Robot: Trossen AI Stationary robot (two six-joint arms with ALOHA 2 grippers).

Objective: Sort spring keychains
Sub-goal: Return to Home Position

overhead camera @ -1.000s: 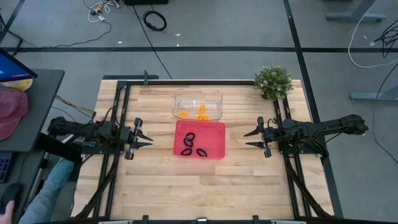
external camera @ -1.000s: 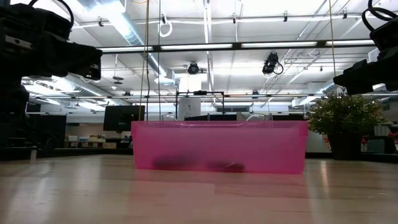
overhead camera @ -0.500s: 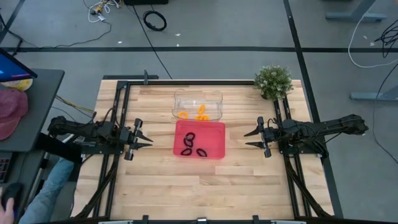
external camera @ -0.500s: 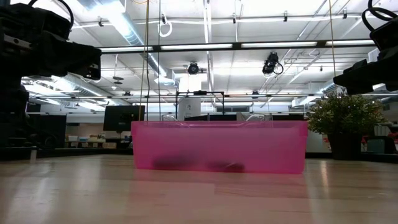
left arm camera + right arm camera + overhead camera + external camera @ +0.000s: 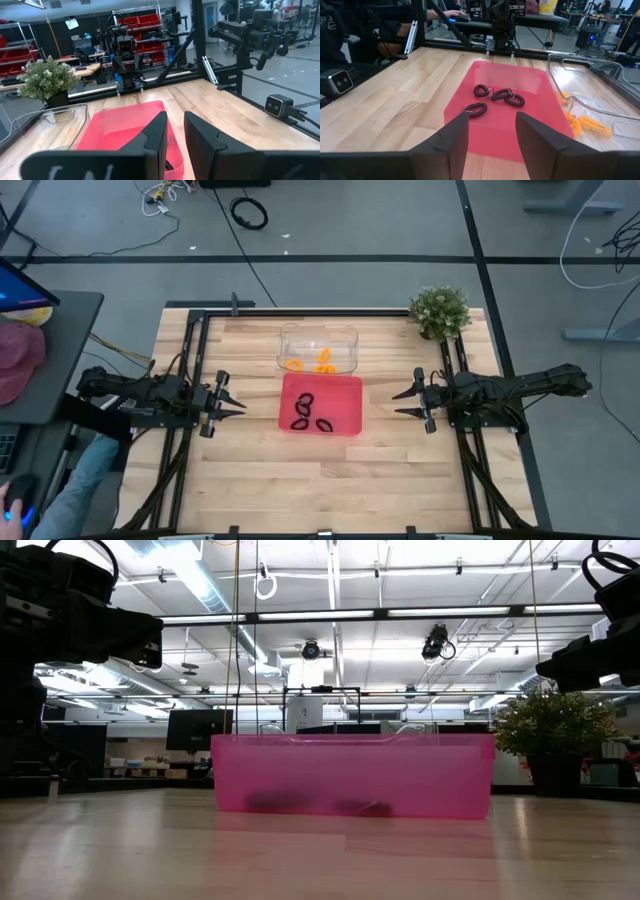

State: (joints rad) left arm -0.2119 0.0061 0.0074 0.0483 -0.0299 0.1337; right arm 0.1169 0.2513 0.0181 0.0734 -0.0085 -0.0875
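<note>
The pink tray (image 5: 345,385) sits mid-table and holds several black spring keychains (image 5: 305,401) lying on its floor, plain in the right wrist view (image 5: 501,94). Behind it, toward the far edge, a clear container (image 5: 318,338) holds orange spring keychains (image 5: 325,363), also seen in the right wrist view (image 5: 590,125). My left gripper (image 5: 238,402) hovers open to the left of the tray, pointing at it. My right gripper (image 5: 396,404) hovers open to the right of the tray, also facing it. Neither touches anything. In the low view the tray (image 5: 350,775) shows dark keychain shapes through its wall.
A potted plant (image 5: 439,311) stands at the table's far right corner. Bare wood lies on the near side of the tray (image 5: 320,480). A person's leg (image 5: 85,475) is off the table's near left corner, beside a side desk (image 5: 60,320).
</note>
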